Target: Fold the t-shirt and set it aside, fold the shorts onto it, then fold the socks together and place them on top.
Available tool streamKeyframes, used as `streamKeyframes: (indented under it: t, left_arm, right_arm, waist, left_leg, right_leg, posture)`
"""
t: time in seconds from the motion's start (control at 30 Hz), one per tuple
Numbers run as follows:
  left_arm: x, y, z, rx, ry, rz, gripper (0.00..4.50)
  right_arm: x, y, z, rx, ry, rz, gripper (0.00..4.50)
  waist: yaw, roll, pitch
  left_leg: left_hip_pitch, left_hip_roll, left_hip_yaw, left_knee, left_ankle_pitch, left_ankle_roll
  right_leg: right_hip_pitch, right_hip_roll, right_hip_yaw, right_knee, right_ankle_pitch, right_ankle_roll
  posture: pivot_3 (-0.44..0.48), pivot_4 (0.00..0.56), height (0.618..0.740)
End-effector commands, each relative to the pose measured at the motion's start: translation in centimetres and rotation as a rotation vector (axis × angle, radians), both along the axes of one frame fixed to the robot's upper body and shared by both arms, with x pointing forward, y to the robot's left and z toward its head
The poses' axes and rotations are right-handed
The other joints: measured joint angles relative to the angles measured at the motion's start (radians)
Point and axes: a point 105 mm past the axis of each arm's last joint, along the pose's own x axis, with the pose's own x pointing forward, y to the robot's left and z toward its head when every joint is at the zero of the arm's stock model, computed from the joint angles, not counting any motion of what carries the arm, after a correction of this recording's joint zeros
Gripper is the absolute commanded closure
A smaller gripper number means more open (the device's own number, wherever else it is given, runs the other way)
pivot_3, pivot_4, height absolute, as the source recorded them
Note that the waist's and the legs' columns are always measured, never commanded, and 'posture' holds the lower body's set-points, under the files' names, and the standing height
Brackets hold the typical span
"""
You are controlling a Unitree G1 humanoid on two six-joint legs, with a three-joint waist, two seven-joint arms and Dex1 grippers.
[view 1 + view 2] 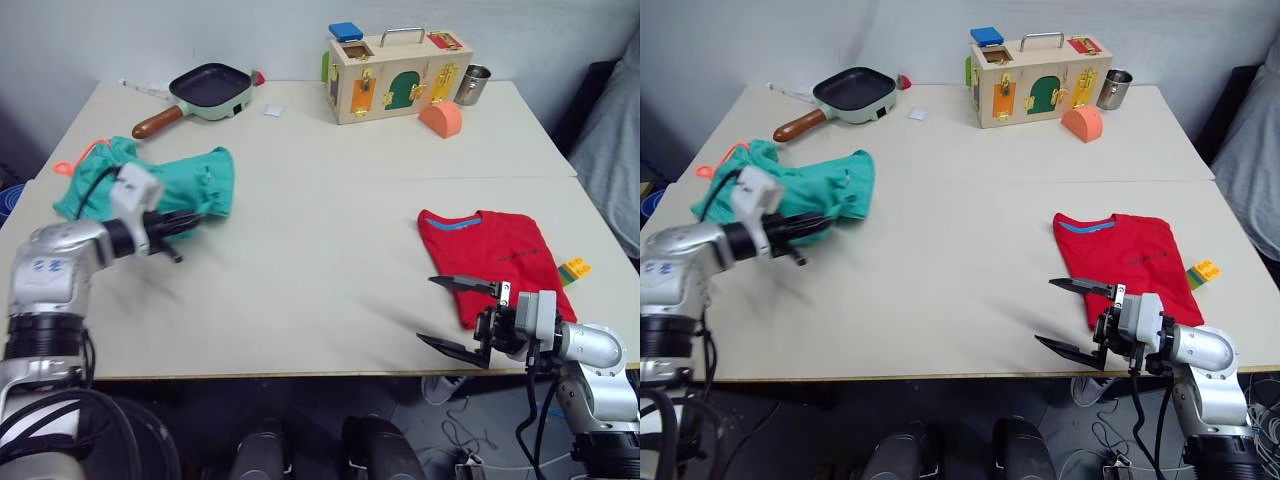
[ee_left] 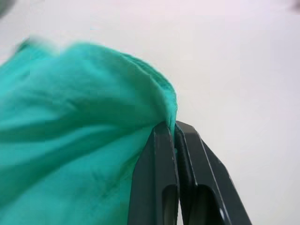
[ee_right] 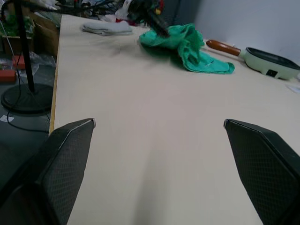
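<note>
At far left the shorts (image 1: 160, 183) lie bunched and unfolded, the left gripper (image 1: 178, 222) pinched shut on their near edge. The socks (image 3: 107, 28) lie apart at the table's left end. At near right the t-shirt (image 1: 494, 257) lies folded and set aside; just nearer, the right gripper (image 1: 462, 316) hangs wide open, empty. Shorts and socks remain.

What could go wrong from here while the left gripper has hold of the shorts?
The left gripper pinches only a thin edge of the shorts, so the cloth could slip out when pulled. The shorts are bunched, not flat, so dragging them may leave a messy fold. The folded t-shirt lies near the table's front edge, beside the open right gripper; a careless move could nudge it off.
</note>
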Motion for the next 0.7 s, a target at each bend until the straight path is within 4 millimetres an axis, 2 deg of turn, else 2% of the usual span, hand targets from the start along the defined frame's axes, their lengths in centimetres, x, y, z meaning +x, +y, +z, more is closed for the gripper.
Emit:
streamKeyframes:
  t: [0.03,0.07,0.23,0.37,0.4,0.47,0.5,0.7]
  left_arm:
    - [-1.7,-7.6,-0.9,-0.039,0.047,-0.270,4.47]
    - [-2.3,-9.9,-1.6,-0.051,0.068,-0.341,4.47]
    - [-4.3,-16.8,-3.7,-0.105,0.128,-0.500,4.47]
    - [-5.4,-19.7,-4.2,-0.142,0.146,-0.548,4.47]
    - [-5.6,-19.9,-4.2,-0.139,0.134,-0.548,4.27]
    - [-5.7,-19.6,-4.6,-0.100,0.137,-0.534,3.84]
    - [-5.8,-18.7,-4.5,-0.081,0.113,-0.534,3.55]
    - [-6.3,-11.1,-2.5,0.055,-0.039,-0.515,1.66]
  right_arm:
    - [-0.1,-0.7,0.7,-0.033,-0.043,-0.025,0.00]
    - [-0.1,-0.8,0.7,-0.040,-0.042,-0.031,0.00]
    - [-0.4,-1.2,0.6,-0.059,-0.030,-0.068,0.00]
    - [-0.8,-1.3,0.7,-0.075,-0.018,-0.087,0.00]
    - [-1.0,-1.2,0.8,-0.081,-0.017,-0.091,0.00]
    - [-1.2,-1.1,1.0,-0.086,-0.012,-0.099,0.00]
    - [-1.2,-1.0,1.3,-0.090,-0.012,-0.102,0.00]
    - [0.4,0.4,2.6,-0.151,-0.018,-0.069,0.00]
  waist:
    - [0.000,0.000,0.000]
    - [-0.001,0.000,0.000]
    - [-0.018,-0.002,0.001]
    - [-0.023,-0.002,0.001]
    - [-0.024,-0.002,0.001]
    - [-0.024,-0.002,0.001]
    - [-0.025,-0.002,0.001]
    - [-0.040,-0.002,0.001]
  left_leg:
    - [0.000,0.000,0.000,0.001,0.000,0.000]
    - [0.000,-0.001,0.000,0.001,0.000,0.001]
    - [0.000,0.000,0.000,0.003,0.001,0.000]
    - [0.000,0.000,-0.001,0.002,0.003,0.000]
    - [0.001,0.000,-0.001,0.002,0.003,0.000]
    - [0.002,0.000,-0.001,0.001,0.003,0.000]
    - [0.002,0.000,-0.002,0.001,0.003,-0.001]
    - [0.003,0.000,-0.004,-0.002,0.004,-0.003]
  right_leg:
    - [0.000,0.000,0.000,0.000,0.000,0.001]
    - [0.000,0.000,0.001,0.000,-0.001,0.002]
    - [0.000,0.002,0.002,0.000,-0.001,0.003]
    - [0.000,0.002,0.003,0.000,-0.001,0.003]
    - [0.000,0.002,0.004,0.001,-0.001,0.003]
    - [0.001,0.002,0.004,0.001,-0.001,0.003]
    - [0.001,0.002,0.004,0.001,-0.001,0.003]
    - [0.000,0.003,0.005,0.001,-0.002,0.002]
  posture:
    - [0.000,0.150,0.740]
    - [0.000,0.150,0.740]
    - [0.000,0.150,0.740]
    - [0.000,0.150,0.740]
    - [0.000,0.150,0.740]
    - [0.000,0.150,0.740]
    - [0.000,0.150,0.740]
    - [0.000,0.150,0.740]
